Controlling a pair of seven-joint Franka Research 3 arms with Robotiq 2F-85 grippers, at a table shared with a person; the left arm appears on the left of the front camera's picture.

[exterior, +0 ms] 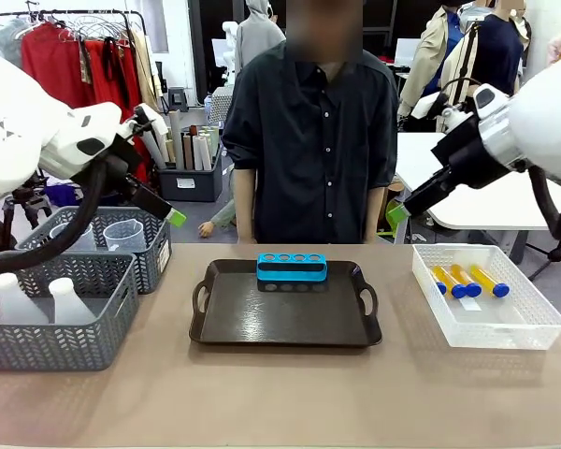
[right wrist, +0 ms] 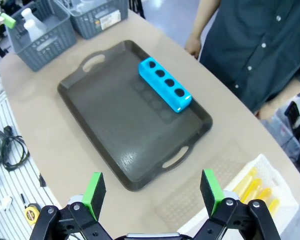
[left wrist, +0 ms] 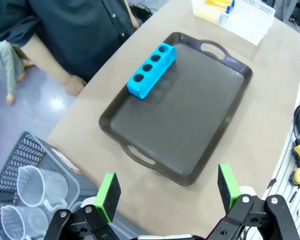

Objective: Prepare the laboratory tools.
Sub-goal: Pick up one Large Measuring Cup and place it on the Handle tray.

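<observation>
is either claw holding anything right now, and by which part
Nothing is held: the left claw and the right claw are both open and empty.

A rack of red clothes [exterior: 56, 51] and a white table [exterior: 477, 206] stand behind.

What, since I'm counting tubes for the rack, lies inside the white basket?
Four blue-capped amber tubes lie side by side in the white basket, caps toward the robot. The rest of its floor looks bare, but its mesh walls blur anything lying low against them.
</observation>
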